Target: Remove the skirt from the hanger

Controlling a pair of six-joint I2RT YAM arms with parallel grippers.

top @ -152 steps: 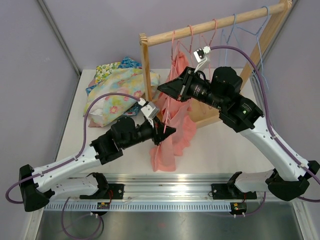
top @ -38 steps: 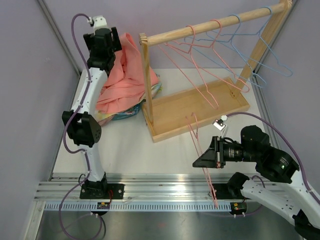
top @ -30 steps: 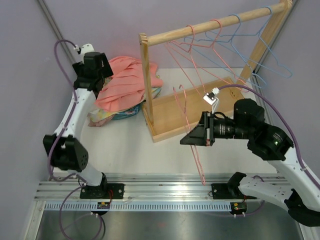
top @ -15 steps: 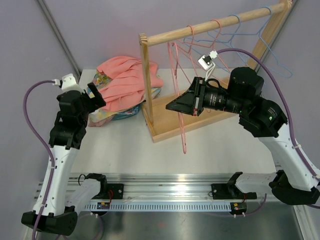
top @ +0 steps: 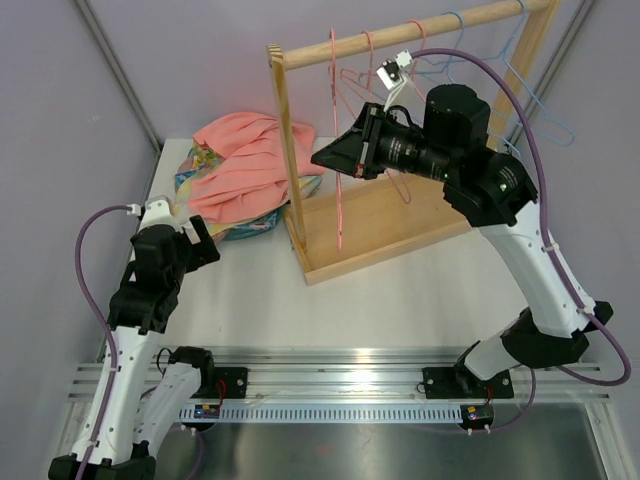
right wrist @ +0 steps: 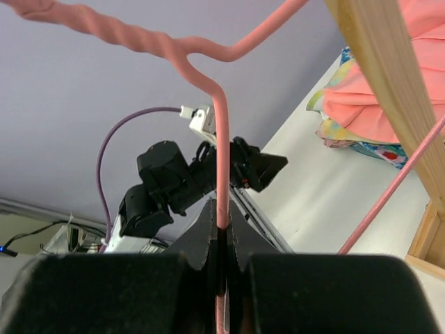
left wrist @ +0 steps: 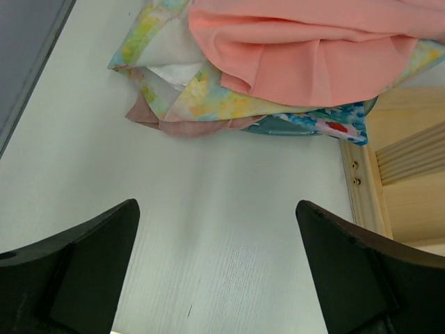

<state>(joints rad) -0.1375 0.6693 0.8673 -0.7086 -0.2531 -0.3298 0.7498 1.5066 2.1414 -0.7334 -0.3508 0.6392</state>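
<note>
The salmon-pink skirt [top: 245, 165] lies crumpled on top of a pile of patterned clothes at the back left, off any hanger; the left wrist view shows the skirt [left wrist: 306, 56] ahead. My right gripper [top: 335, 160] is raised beside the wooden rack and shut on the wire of a bare pink hanger [top: 340, 200]. Its hook reaches the rail near the left post. In the right wrist view the hanger [right wrist: 221, 139] runs straight up out of the right gripper [right wrist: 221, 223]. My left gripper [top: 200, 245] is open and empty over bare table; the same left gripper [left wrist: 217, 209] shows in its own view.
The wooden rack [top: 400, 30] stands at the back right, with its tray base [top: 400, 220] on the table. Several pink and blue wire hangers [top: 450, 45] hang on its rail. Patterned clothes [left wrist: 201, 97] lie under the skirt. Grey walls close in on both sides.
My right arm has lifted the bare hanger up and back to the rail. My left arm has drawn back from the clothes pile toward the near left and come lower.
</note>
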